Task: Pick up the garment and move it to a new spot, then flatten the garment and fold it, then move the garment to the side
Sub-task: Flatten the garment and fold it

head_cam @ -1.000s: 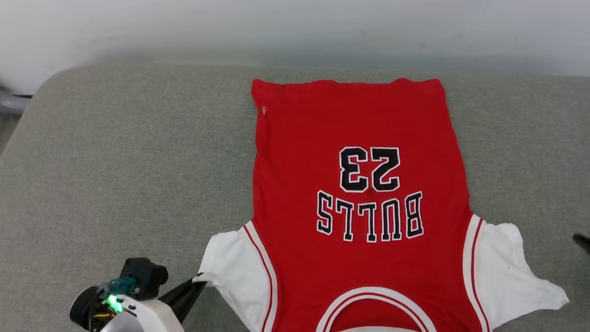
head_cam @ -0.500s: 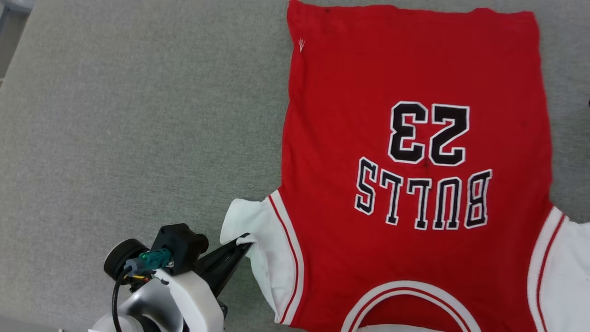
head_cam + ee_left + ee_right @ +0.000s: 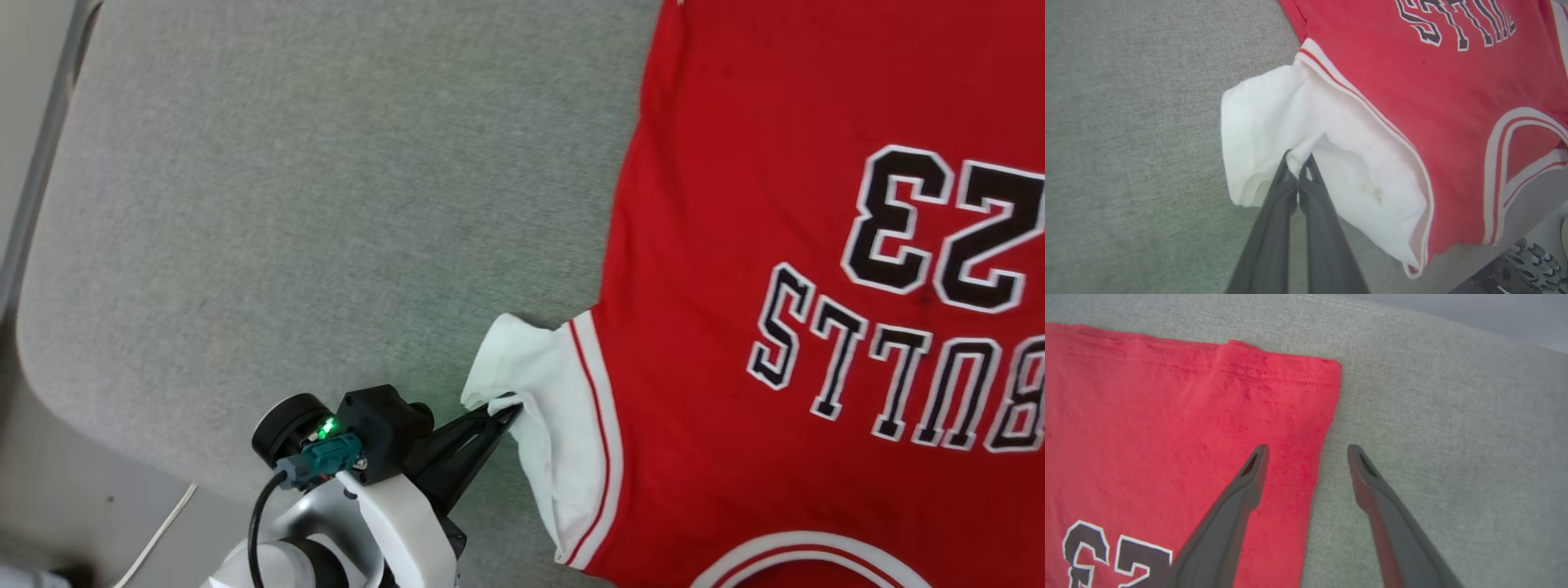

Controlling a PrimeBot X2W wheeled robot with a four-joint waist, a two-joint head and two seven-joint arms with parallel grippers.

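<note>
Grey upholstery (image 3: 310, 204) was covered at right by the garment (image 3: 735, 180), judged limp and light. Its near sleeve (image 3: 543, 367) was pinched by the left gripper (image 3: 509, 406); the right gripper (image 3: 1307, 450) was held open near the far hem (image 3: 1274, 365).

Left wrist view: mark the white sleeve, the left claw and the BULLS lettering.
white sleeve (image 3: 1261, 110), left wrist view, on its flat outer panel.
left claw (image 3: 1298, 160), left wrist view, between the fingertips pinching the sleeve's edge.
BULLS lettering (image 3: 1453, 20), left wrist view, middle of the word.
</note>
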